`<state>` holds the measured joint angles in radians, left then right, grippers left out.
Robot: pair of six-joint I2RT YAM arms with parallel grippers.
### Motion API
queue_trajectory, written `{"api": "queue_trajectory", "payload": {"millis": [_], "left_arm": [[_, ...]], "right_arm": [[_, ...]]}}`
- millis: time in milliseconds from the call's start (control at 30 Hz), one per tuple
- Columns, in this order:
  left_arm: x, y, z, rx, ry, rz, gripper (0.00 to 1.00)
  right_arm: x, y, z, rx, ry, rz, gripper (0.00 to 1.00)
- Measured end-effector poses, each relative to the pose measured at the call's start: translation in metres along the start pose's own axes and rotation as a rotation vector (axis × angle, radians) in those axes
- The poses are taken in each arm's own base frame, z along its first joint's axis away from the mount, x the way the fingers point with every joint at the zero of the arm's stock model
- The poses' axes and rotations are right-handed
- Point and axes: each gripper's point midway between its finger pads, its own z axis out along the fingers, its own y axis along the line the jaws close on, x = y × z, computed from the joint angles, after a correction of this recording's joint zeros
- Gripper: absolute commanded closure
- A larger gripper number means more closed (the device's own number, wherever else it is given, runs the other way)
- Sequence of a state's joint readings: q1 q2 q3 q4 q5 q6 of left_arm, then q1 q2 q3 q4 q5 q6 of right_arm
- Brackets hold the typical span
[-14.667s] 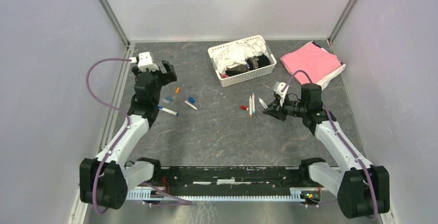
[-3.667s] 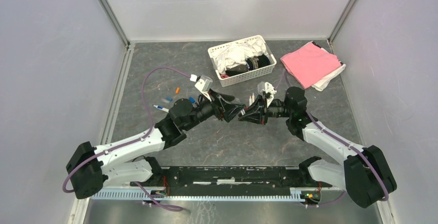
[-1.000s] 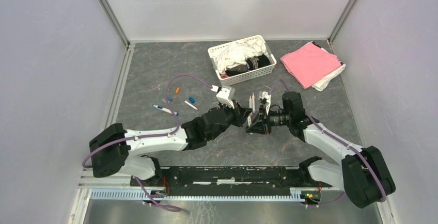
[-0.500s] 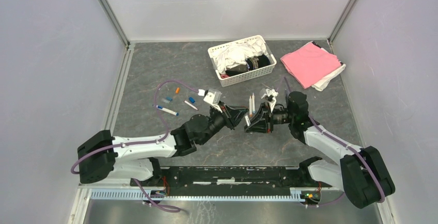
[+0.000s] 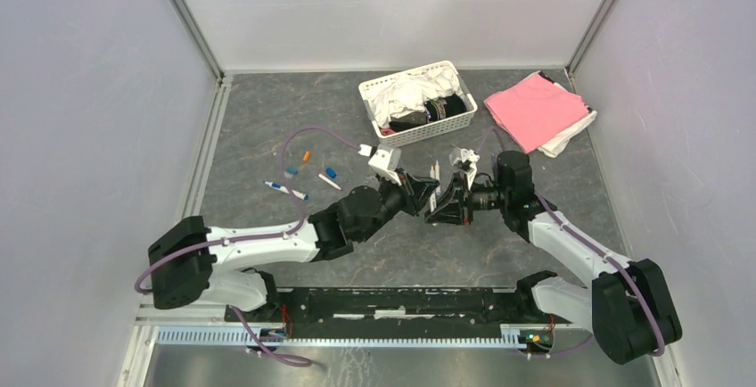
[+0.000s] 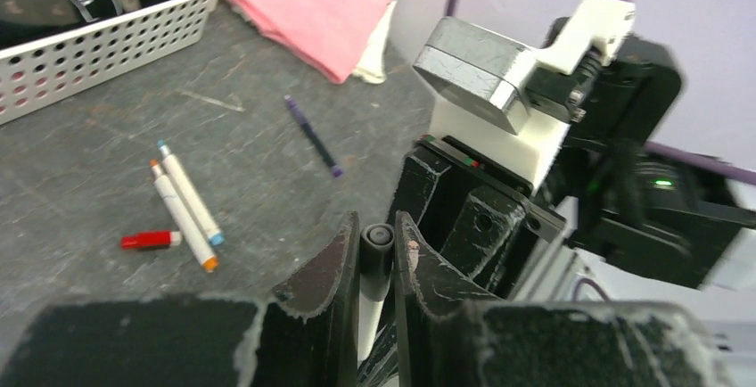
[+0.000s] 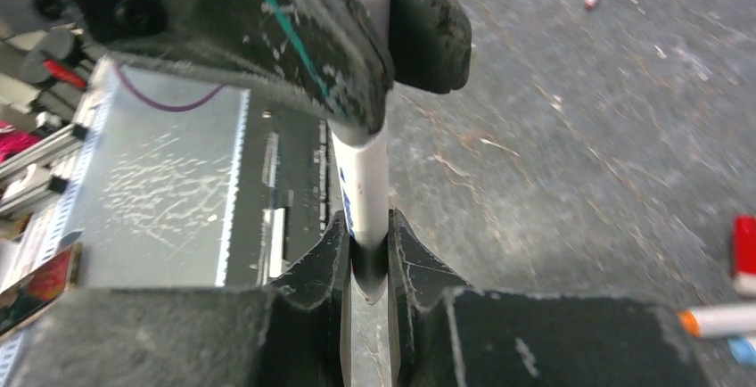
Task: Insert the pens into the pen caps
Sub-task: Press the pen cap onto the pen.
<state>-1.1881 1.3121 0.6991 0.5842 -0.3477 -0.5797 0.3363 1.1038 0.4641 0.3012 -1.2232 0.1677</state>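
End effectors, left and right, tight on pen

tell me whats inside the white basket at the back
The white basket holds crumpled white cloth and a dark rolled item. Anything beneath them is covered, so I cannot tell.

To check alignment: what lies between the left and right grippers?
The white pen: its barrel spans from the right gripper to the left gripper, both gripping it. The right wrist view shows it.
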Motion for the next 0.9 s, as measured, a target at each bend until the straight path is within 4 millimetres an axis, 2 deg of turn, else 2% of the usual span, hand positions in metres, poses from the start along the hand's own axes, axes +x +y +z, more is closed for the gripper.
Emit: {"api": "queue_trajectory", "payload": {"millis": [133,333,433,633,733,800,867,900], "left_arm": [[0.012,0.016,0.012,-0.106,0.04,0.026,0.98],[0.016,0.032,0.008,-0.199,0.038,0.025,0.98],[0.01,0.032,0.002,-0.203,0.012,0.019,0.98],[-0.012,0.024,-0.022,-0.118,-0.078,-0.04,0.98],[-0.016,0.016,-0.023,-0.074,-0.098,-0.059,0.98],[-0.011,0.014,-0.021,-0.055,-0.086,-0.058,0.98],[0.011,0.008,-0.023,-0.024,-0.021,-0.048,0.98],[0.012,0.007,-0.023,-0.02,-0.022,-0.045,0.98]], "right_arm": [[0.008,-0.019,-0.004,0.118,0.05,0.025,1.0],[0.015,-0.031,-0.008,0.208,0.111,0.052,1.0],[0.007,-0.029,-0.006,0.19,0.101,0.064,1.0],[-0.027,-0.013,0.004,0.059,0.0,0.015,1.0],[-0.037,-0.009,0.004,0.027,-0.024,-0.018,1.0],[-0.041,-0.009,0.003,0.025,-0.035,-0.025,1.0],[-0.054,-0.012,0.002,0.044,-0.057,-0.063,1.0],[-0.052,-0.014,0.001,0.053,-0.054,-0.045,1.0]]}}
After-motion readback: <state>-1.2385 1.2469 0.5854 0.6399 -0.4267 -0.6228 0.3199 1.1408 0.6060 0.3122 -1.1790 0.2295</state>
